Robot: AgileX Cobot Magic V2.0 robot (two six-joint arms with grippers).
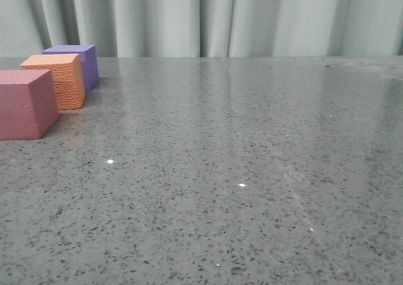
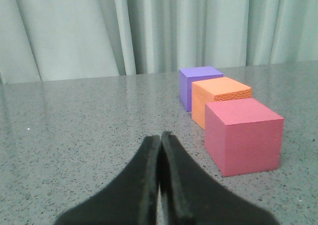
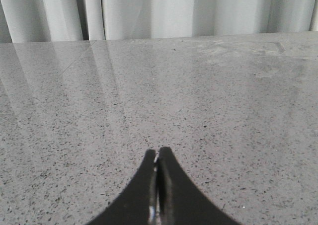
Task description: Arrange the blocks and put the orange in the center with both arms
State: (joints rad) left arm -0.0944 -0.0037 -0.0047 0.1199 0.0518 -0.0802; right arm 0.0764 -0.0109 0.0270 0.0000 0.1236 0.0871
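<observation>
Three cubes stand in a row at the far left of the table in the front view: the pink-red cube (image 1: 25,102) nearest, the grainy orange cube (image 1: 56,78) behind it, the purple cube (image 1: 77,63) farthest. They also show in the left wrist view: pink-red (image 2: 242,134), orange (image 2: 218,100), purple (image 2: 198,83). My left gripper (image 2: 161,135) is shut and empty, short of the pink-red cube and off to one side of it. My right gripper (image 3: 158,151) is shut and empty over bare tabletop. Neither gripper shows in the front view.
The grey speckled stone tabletop (image 1: 239,172) stretches to the right of the cubes. A pale pleated curtain (image 1: 208,17) hangs behind the table's far edge.
</observation>
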